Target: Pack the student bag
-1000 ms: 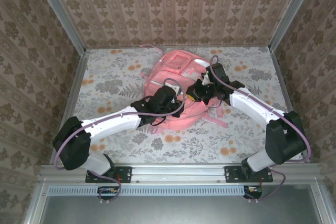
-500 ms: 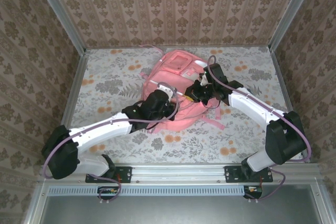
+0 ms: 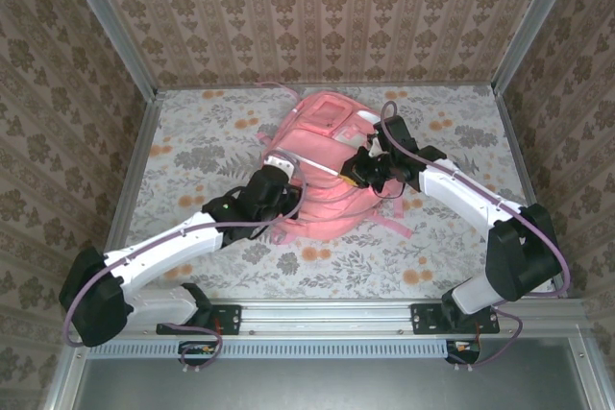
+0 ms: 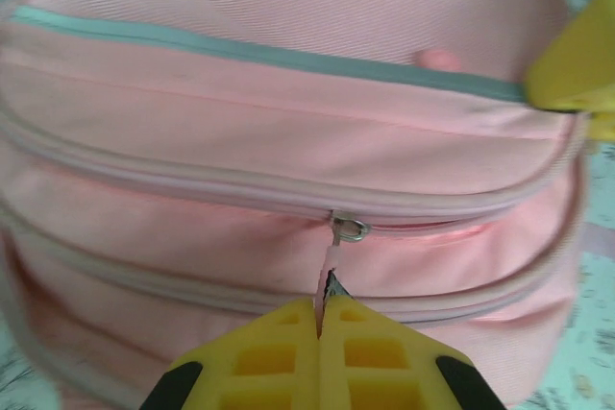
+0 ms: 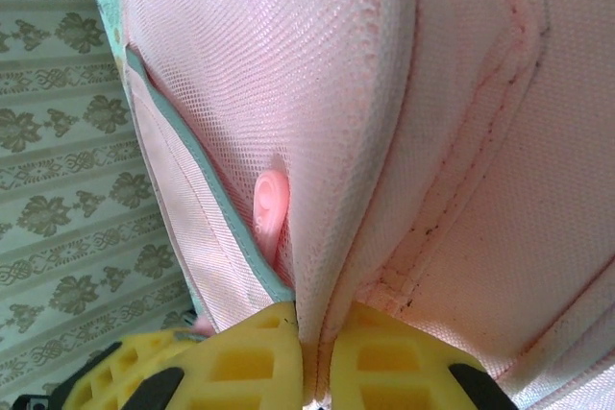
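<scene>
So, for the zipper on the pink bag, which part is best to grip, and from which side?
Grip the thin pink pull tab hanging from the metal slider on the student bag, not the slider itself, which is small and lies against the fabric. Come from the tab's free end, pinching its flat faces, as the left gripper does.

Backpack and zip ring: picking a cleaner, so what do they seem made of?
The backpack looks like matte pink woven cloth, with fine diagonal ribs; its side panel looks like mesh, with tiny holes. The zip ring seems metal, grey and glinting.
</scene>
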Action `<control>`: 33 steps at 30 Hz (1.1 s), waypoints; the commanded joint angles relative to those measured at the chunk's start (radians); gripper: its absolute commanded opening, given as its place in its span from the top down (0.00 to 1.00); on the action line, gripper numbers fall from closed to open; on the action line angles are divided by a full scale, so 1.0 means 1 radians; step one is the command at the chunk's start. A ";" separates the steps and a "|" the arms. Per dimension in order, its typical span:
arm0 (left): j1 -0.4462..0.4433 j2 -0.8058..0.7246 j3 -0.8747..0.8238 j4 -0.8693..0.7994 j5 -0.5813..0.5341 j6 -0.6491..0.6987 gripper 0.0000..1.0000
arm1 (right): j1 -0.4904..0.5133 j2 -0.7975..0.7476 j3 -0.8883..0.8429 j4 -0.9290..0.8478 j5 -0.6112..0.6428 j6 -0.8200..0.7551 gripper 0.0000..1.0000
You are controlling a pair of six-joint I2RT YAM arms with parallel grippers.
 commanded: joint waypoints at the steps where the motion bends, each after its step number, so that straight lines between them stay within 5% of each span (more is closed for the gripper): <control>1: 0.015 -0.014 -0.008 -0.079 -0.084 0.051 1.00 | -0.012 -0.012 0.040 -0.025 0.028 -0.027 0.90; 7: 0.067 -0.024 -0.006 -0.141 -0.199 0.093 1.00 | -0.034 -0.031 0.024 -0.044 0.060 -0.042 0.91; 17: 0.210 0.006 0.010 -0.058 -0.183 0.186 1.00 | -0.103 -0.026 0.016 -0.070 0.067 -0.095 0.93; 22: 0.290 0.065 0.045 0.012 -0.148 0.234 1.00 | -0.167 0.001 0.028 -0.099 0.058 -0.159 0.93; 26: 0.345 0.098 0.066 0.061 0.011 0.264 1.00 | -0.212 0.040 0.061 -0.124 0.032 -0.212 0.92; 29: 0.373 0.094 0.071 0.061 0.207 0.280 0.97 | -0.215 0.041 0.080 -0.142 0.012 -0.240 0.84; 33: 0.398 0.077 0.058 0.055 0.331 0.272 0.72 | -0.213 -0.023 0.089 -0.206 0.102 -0.253 0.52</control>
